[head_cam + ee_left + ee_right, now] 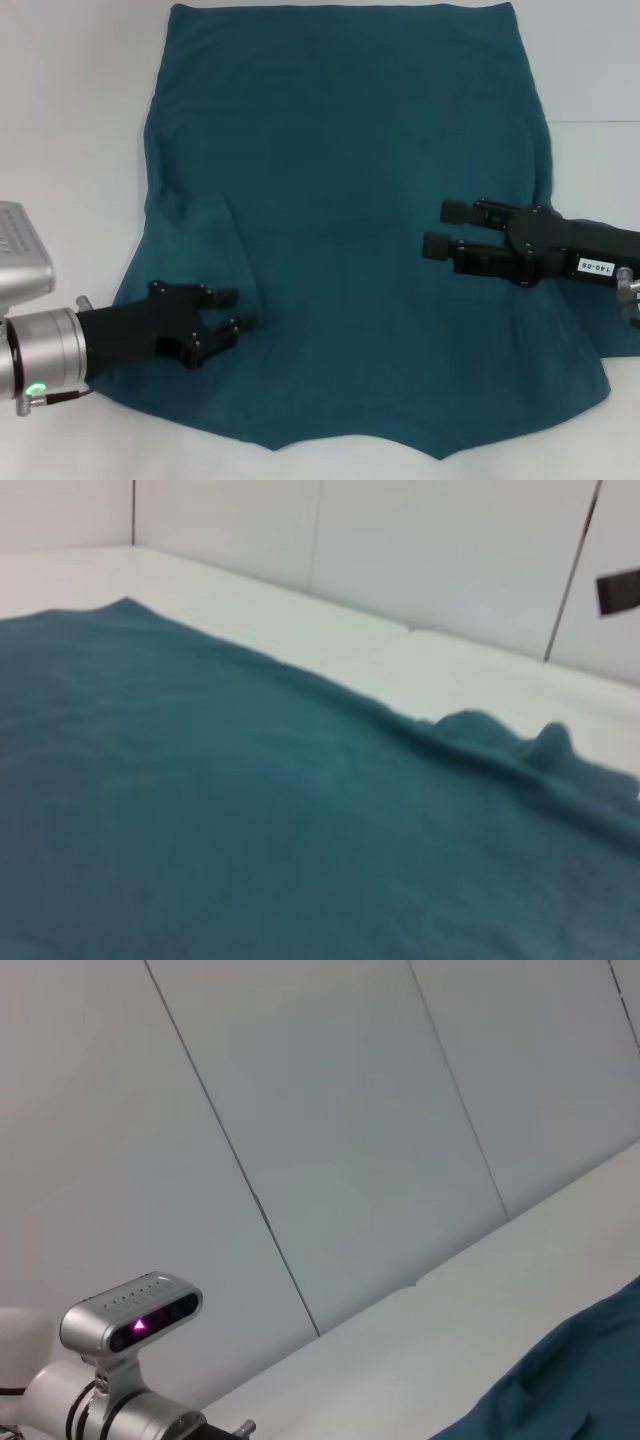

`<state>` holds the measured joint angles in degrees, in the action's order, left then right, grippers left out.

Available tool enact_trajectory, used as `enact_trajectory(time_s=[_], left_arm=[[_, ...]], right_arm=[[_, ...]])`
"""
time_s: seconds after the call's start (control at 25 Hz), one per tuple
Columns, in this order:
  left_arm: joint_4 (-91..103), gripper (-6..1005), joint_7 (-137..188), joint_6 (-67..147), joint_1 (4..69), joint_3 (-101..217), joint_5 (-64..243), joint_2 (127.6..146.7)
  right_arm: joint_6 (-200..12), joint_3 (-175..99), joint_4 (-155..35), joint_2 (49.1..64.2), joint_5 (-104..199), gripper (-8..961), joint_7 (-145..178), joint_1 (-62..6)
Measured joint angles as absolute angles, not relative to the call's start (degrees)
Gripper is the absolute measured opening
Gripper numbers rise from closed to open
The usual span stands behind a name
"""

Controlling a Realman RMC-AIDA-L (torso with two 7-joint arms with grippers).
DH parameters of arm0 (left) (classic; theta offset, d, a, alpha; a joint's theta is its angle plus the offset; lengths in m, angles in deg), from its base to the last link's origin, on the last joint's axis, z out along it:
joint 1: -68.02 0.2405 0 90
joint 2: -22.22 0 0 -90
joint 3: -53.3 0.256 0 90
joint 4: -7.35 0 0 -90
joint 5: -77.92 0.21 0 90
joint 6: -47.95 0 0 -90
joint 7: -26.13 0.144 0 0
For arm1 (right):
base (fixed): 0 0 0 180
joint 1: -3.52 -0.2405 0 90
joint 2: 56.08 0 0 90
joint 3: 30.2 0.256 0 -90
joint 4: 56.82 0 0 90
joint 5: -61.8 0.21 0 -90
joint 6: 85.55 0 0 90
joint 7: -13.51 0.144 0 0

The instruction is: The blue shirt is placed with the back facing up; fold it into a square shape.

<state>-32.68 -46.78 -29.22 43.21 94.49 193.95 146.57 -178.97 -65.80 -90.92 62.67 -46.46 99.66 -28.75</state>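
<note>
Head view – shirt: the blue shirt [370,220] is spread flat on the white table [70,120], long axis from 12 to 6 o'clock, straight edge at 12.
Head view – look: plain teal knit, a fold near 8 o'clock.
Head view – left gripper [238,310]: at 8 o'clock, fingers narrowly parted, nothing held.
Head view – right gripper [445,228]: at 3 o'clock, fingers parted, nothing held.
Left wrist view: rippled cloth [250,830] is seen.
Right wrist view: a shirt corner [570,1380] is seen.
</note>
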Motion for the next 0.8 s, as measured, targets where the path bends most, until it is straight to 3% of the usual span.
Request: enact_trajectory(time_s=[0.32, 0.76, 0.8], left_arm=[[-33.0, 497, -47.3, -40.5, 43.3, 88.6, 186.0, 146.30], [-31.6, 865, -47.3, -46.0, 42.5, 90.9, 181.9, 146.32], [-31.6, 864, -47.3, -46.1, 42.5, 91.8, 182.1, 146.31]], right_arm=[[-179.4, -65.7, -91.3, 62.35, -46.3, 830, 101.9, -28.0], [-178.2, -64.4, -96.3, 59.37, -48.0, 828, 119.8, -25.3], [-176.9, -64.3, -97.0, 59.19, -48.5, 828, 121.4, -25.0]])
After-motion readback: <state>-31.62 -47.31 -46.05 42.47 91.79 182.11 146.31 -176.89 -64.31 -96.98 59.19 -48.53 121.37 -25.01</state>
